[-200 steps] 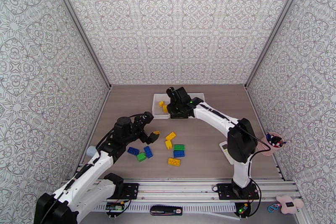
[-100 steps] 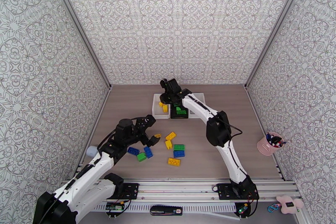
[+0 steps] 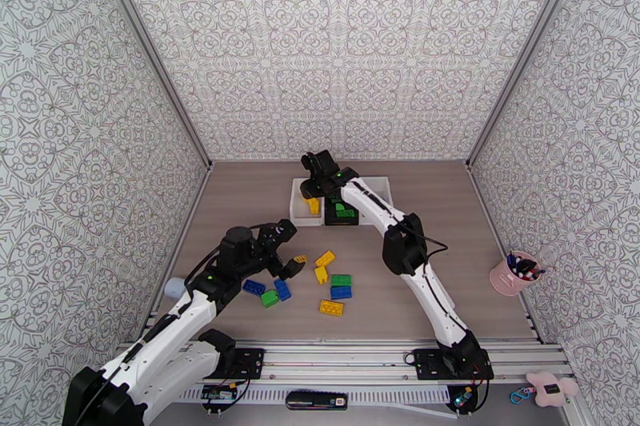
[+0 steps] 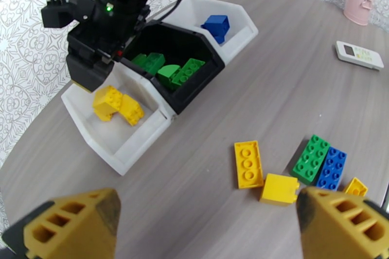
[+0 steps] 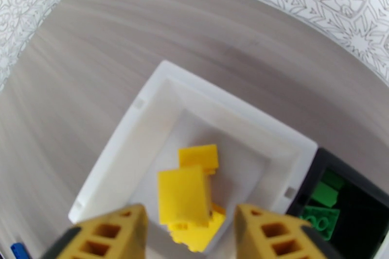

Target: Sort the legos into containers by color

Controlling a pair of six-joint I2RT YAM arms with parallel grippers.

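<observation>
Right gripper (image 5: 190, 214) jaws apart over white bin (image 5: 127, 124). Yellow brick (image 5: 184, 196) sits between them, clear of both fingers, above the other yellows. Greens (image 4: 187, 71) are in black bin (image 4: 200, 91), blue brick (image 4: 216, 25) in other white bin (image 4: 244, 36). Left gripper (image 4: 206, 221) spread wide, empty, hovering near loose legos (image 4: 248, 164) on table (image 4: 272, 85).

Place: a robot test cell of the lab kind. We note a wood-grain worktop (image 3: 240, 196) closed on three sides by patterned wall panels (image 3: 336, 44) set between metal posts (image 3: 148, 52). We note two robot arms, left (image 3: 184, 316) and right (image 3: 416, 276), bolted to a metal rail (image 3: 352, 356) along the near edge. We also list a pink pen cup (image 3: 512, 273) and a white remote control (image 4: 359, 54).
</observation>
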